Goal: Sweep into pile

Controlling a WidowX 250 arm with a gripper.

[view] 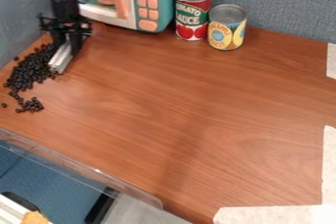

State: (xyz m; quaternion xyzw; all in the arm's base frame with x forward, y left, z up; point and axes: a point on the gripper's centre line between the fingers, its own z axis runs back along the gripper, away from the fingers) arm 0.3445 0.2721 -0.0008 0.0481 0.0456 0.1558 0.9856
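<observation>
At the upper left, the black gripper hangs low over the table, shut on a pale, narrow sweeping tool. The tool slants down and left, its lower end close to the wood. Right beside it, on its left, lies a dense heap of small black beans, partly behind the tool and gripper. A smaller, looser cluster of beans trails below the heap, and a few single beans lie at the far left.
A teal toy microwave with its orange-handled door ajar stands behind the gripper. Two cans, one red and one yellow, are at the back wall. A clear plastic rim borders the lower left; white tape marks the right and bottom.
</observation>
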